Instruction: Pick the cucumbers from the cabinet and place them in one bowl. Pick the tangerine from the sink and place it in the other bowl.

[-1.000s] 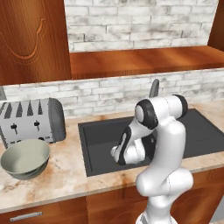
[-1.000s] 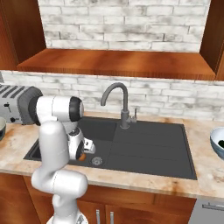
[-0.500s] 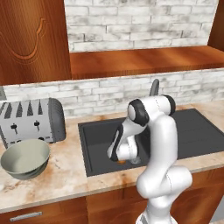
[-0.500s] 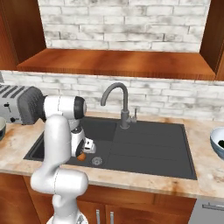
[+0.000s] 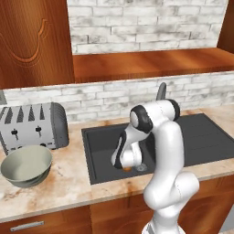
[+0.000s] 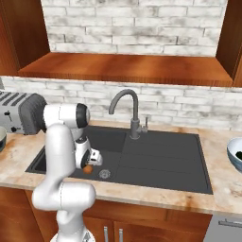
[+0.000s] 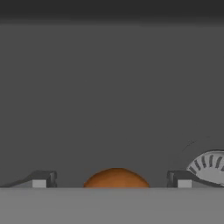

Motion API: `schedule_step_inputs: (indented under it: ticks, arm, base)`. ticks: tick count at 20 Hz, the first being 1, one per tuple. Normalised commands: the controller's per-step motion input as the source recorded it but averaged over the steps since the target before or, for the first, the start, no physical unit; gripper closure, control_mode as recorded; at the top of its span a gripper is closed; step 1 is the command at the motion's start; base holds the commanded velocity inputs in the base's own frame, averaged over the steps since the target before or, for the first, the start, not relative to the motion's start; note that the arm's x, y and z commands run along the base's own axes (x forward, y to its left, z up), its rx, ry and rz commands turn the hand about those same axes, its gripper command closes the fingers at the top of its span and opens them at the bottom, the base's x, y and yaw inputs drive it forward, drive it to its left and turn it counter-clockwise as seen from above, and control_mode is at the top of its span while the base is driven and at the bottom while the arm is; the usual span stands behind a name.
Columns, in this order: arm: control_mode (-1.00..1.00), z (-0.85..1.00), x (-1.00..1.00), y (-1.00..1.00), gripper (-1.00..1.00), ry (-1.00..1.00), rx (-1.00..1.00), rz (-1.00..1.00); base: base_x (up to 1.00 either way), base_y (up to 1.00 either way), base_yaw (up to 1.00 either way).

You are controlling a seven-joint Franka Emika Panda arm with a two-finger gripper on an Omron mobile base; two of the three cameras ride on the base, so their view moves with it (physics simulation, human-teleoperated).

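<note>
- Here, the gripper (image 7: 112,183) hangs low in the sink (image 5: 98,141), jaws spread wide and empty; the tangerine (image 7: 116,177) lies on the basin floor between the fingertips (image 7: 42,179), beside the drain (image 7: 210,167).
- Judged from this, the fruit pick is in hand; the next move calls for closing squarely on the fruit, then a lift to the grey-green bowl (image 5: 26,164) by the toaster (image 5: 32,126).
- The right base view alone shows the blue bowl (image 6: 235,152) at the counter's far end; something dark lies inside.
</note>
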Motion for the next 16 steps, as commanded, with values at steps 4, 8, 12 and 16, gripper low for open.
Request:
schedule_step_inputs:
  ticks: [4,8,12,16]
  arm:
    - [-1.0,0.3,-0.14,0.0,-1.0,0.0,0.0,0.0]
    - [-1.0,0.1,-0.07,0.0,-1.0,0.0,0.0,0.0]
    - [-1.0,-0.01,-0.12,0.0,-1.0,0.04,0.0,0.0]
    - [-1.0,-0.1,-0.2,0.0,-1.0,0.08,0.0,0.0]
  base:
    - [0.0,0.0,0.0]
    - [0.0,0.0,0.0]
    - [0.0,0.0,0.0]
    - [0.0,0.0,0.0]
